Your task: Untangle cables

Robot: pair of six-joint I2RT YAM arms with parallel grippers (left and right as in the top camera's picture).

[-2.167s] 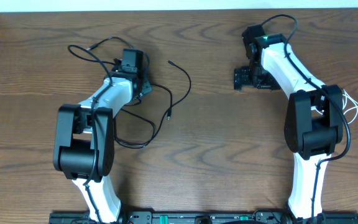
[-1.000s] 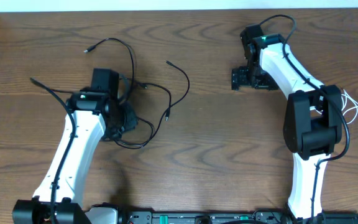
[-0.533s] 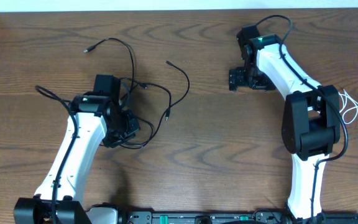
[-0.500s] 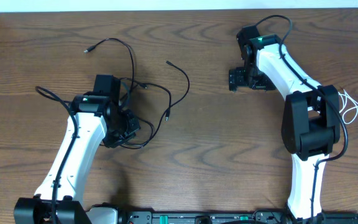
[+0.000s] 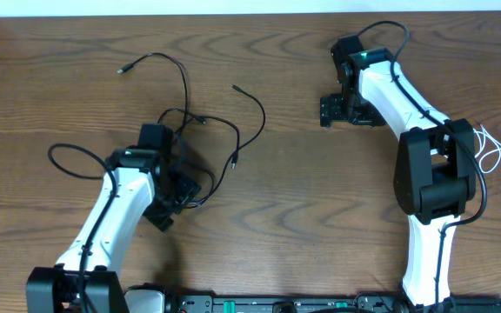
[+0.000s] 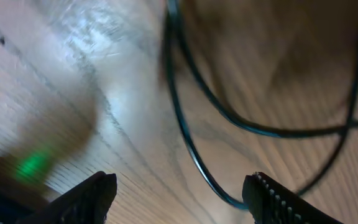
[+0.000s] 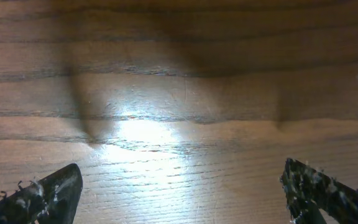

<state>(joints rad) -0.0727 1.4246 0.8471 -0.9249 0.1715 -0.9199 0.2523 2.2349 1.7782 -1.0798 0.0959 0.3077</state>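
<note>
Black cords (image 5: 207,122) are seen in a loose tangle on the table (image 5: 285,200), at about 10 o'clock from its centre. A thin white cord (image 5: 492,149) is noted at 3 o'clock, beside the right arm's elbow.

Left gripper (image 5: 174,189) is set low at the tangle's 7 o'clock edge. In its wrist view, the fingers are spread wide, with one black cord (image 6: 178,118) running between them, ungripped.

Right gripper (image 5: 333,110) is at 1 o'clock, well apart from the cords. Its fingers are parted over bare wood.
</note>
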